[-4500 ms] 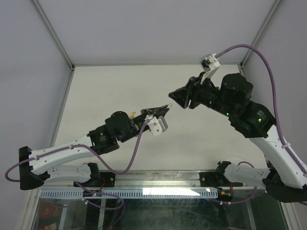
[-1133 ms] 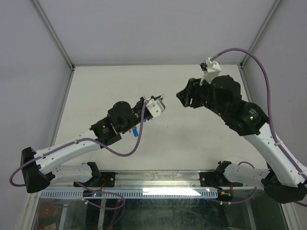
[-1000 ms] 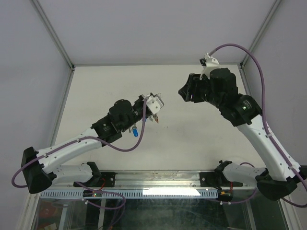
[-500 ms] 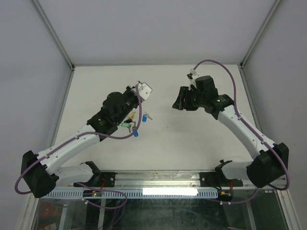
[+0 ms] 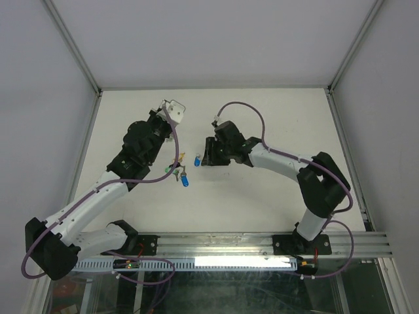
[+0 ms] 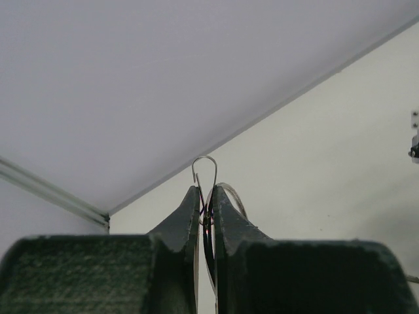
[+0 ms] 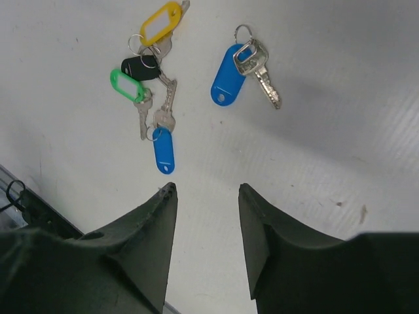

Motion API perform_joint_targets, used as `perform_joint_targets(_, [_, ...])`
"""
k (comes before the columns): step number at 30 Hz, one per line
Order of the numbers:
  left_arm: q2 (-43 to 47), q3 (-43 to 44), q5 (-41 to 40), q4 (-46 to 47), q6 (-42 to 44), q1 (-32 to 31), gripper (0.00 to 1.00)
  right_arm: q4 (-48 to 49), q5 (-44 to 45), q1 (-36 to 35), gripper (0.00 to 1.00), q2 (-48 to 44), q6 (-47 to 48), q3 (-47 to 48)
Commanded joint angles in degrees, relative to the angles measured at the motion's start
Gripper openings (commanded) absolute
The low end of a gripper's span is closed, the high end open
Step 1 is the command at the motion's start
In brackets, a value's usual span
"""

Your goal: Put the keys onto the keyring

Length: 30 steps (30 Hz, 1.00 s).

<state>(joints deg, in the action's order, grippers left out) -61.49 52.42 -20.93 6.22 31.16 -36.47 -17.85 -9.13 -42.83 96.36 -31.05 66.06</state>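
Note:
My left gripper (image 6: 204,196) is shut on the keyring (image 6: 205,169), a thin silver wire loop that sticks out past the fingertips, with a glint of red between them. In the top view that gripper (image 5: 160,118) is raised at the back left. A bunch of keys (image 7: 149,78) with yellow, black, green and blue tags lies on the table (image 7: 327,150); the top view shows the bunch (image 5: 179,171) below the left arm. A single key with a blue tag (image 7: 230,73) lies apart, just ahead of my open right gripper (image 7: 206,190). That gripper (image 5: 205,157) hovers low beside the blue-tagged key (image 5: 197,161).
White walls with metal corner posts (image 5: 72,46) close in the table at the back and sides. An aluminium rail (image 5: 229,245) carrying both arm bases runs along the near edge. Purple cables (image 5: 242,108) loop off both wrists.
The right arm has swung down and left from high over the table to just above the blue-tagged key. The left gripper has pulled back toward the rear left, still shut on the ring.

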Motion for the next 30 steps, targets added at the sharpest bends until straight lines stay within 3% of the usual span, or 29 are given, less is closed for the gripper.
perform_joint_targets(1, [3.4,-0.4,-2.3,5.5,0.7,1.8,0.00,13.2,6.6,-3.4,0.44,3.6,-13.5,2.7])
perform_joint_targets(10, [5.0,-1.8,-0.7,6.8,-0.4,4.9,0.00,16.1,16.6,-12.1,0.40,13.8,-31.4,10.3])
perform_joint_targets(21, [5.9,-2.6,-0.1,7.4,0.2,5.8,0.00,6.2,30.6,-17.0,0.38,19.7,-48.2,17.6])
perform_joint_targets(30, [6.8,-2.2,1.4,7.0,-0.3,6.9,0.00,4.6,33.2,-17.5,0.38,20.9,-50.2,17.7])
